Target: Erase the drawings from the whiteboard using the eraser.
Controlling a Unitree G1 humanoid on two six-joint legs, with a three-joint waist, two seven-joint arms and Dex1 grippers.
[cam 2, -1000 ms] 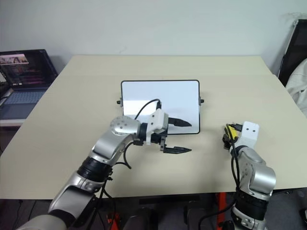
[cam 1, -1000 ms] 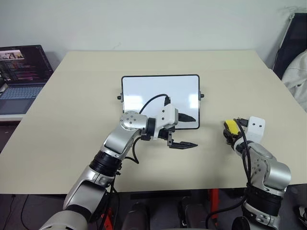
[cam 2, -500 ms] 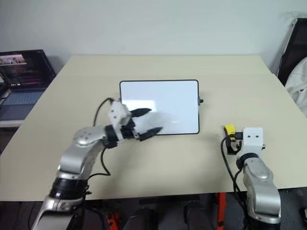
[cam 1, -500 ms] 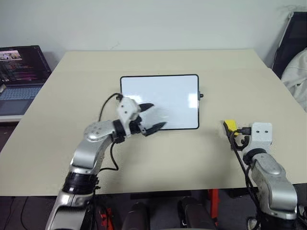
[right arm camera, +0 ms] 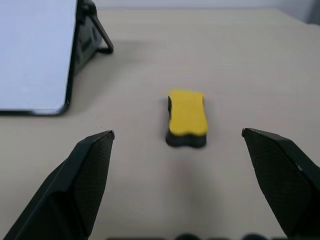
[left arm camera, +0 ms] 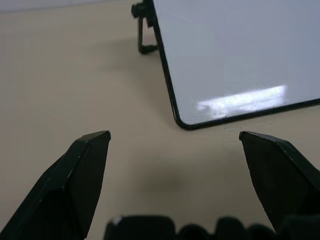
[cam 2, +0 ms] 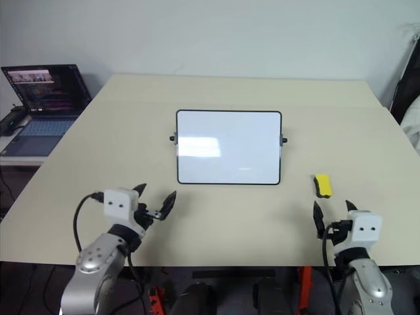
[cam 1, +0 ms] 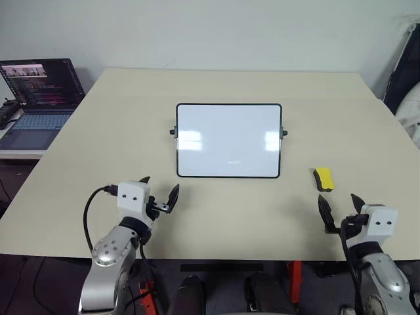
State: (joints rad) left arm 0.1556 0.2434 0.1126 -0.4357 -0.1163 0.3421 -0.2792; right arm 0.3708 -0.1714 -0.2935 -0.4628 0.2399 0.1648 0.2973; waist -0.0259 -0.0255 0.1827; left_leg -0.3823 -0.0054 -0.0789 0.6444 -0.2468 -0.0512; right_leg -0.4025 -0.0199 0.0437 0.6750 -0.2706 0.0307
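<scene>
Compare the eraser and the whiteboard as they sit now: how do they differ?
The eraser is a small yellow block with a dark underside; the whiteboard is much larger, white and black-framed. The eraser lies flat, while the whiteboard leans on side props. Both rest on the table, apart, untouched by either gripper.

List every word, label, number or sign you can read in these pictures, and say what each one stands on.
Laptop screen: lines of coloured text and a strip of images along the top, too small to read.
Whiteboard: no writing legible; only a faint small mark low on the board, too small to make out.
Eraser: plain yellow top, no label visible.
Left gripper and right gripper: no readable marking on their white housings.
So nothing can be quoted.
</scene>
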